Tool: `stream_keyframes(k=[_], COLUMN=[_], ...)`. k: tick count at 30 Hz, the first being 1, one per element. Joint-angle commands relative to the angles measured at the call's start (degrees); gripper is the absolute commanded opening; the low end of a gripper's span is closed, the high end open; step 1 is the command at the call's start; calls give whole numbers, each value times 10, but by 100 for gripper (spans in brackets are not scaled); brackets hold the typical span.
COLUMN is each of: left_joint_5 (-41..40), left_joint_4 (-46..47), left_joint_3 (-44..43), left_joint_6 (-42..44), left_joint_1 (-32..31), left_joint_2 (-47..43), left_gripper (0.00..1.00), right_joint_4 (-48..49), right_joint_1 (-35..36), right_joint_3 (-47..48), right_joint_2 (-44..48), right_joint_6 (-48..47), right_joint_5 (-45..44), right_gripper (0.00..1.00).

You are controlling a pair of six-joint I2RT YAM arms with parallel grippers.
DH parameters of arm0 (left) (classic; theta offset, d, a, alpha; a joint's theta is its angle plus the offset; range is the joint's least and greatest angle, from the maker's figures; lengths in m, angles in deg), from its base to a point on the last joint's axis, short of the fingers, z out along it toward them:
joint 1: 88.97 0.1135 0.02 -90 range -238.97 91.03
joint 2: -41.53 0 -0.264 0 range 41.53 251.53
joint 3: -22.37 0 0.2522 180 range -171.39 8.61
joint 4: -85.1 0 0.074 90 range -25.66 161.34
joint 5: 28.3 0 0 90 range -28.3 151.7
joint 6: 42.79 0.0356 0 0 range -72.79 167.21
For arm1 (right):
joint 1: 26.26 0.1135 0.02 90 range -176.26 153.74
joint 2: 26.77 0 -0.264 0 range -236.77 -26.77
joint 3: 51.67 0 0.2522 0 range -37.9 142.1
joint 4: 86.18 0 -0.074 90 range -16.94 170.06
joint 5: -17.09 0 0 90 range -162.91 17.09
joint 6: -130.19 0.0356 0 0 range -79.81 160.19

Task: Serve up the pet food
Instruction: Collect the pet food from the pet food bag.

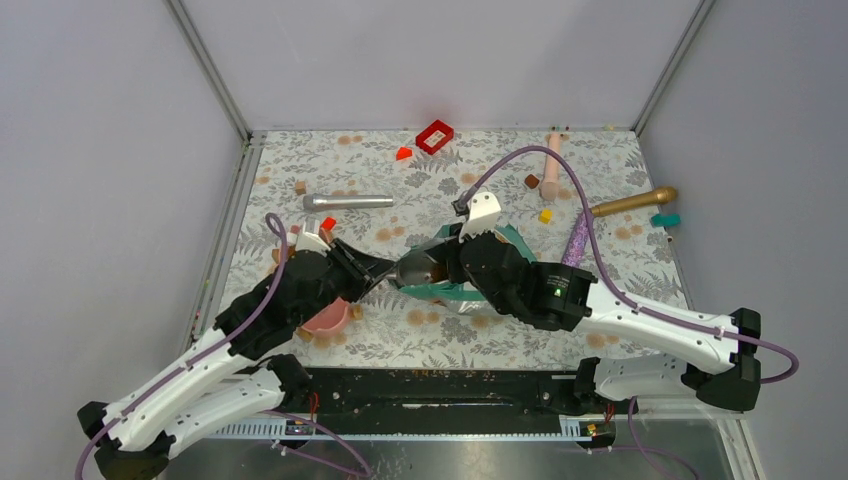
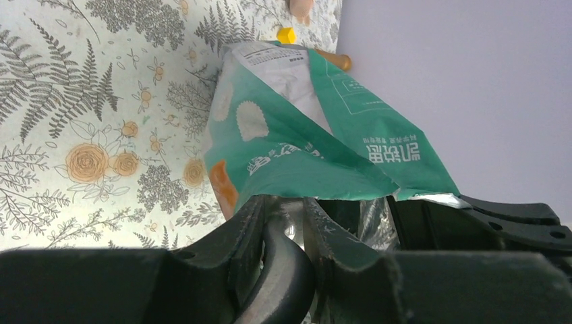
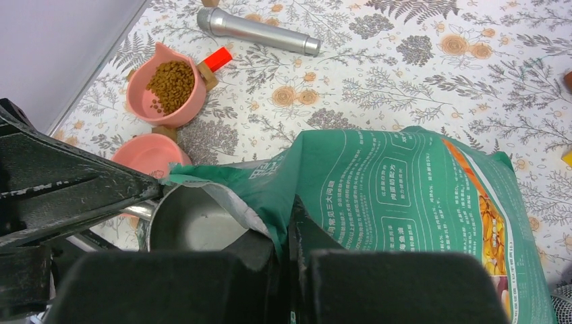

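Observation:
The teal-green and white pouch (image 1: 480,285) is held up, its mouth facing left. My right gripper (image 1: 462,255) is shut on the pouch's upper mouth edge (image 3: 290,216) and holds it open. My left gripper (image 1: 352,272) is shut on the dark handle (image 2: 283,250) of a metal scoop (image 1: 412,268). The scoop's cup (image 3: 192,219) sits in the pouch mouth and looks empty. A pink bowl (image 3: 172,84) holds brown kibble (image 3: 170,79). A second pink bowl (image 3: 150,154) beside it is empty; it also shows in the top view (image 1: 325,318).
A silver cylinder (image 1: 348,201) lies on the mat behind the left arm. A red block (image 1: 435,135), pink rod (image 1: 551,160), golden rod (image 1: 632,202), purple stick (image 1: 578,240) and yellow cube (image 1: 545,215) lie at the back and right. White walls enclose the mat.

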Motion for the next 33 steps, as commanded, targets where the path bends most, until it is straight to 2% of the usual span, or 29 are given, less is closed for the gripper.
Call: stream_keyframes(k=[1,11,17,25,33], left_joint_5=[-22,9,46,71,34], left_joint_4=[24,66,119,161,145], left_joint_3=[16,37,-10,-85,-66], left_joint_6=[-44,-39,-3,38,39], left_joint_1=[4,3,2,-1,-1], left_joint_2=[-64,-133,-62,23,-19], left_gripper=[0,0,0,0,0], right_joint_4=[63,33,-19,-163,-200], right_joint_1=[1,1,2,1,-16], right_joint_3=[17,51,127,283,286], right_joint_2=[50,23,-50,-148,-123], right_joint_6=[-18,-38,-58,-102,-109], right_joint_5=[-57,-30,56,-28,-39], right_gripper=[0,0,0,0,0])
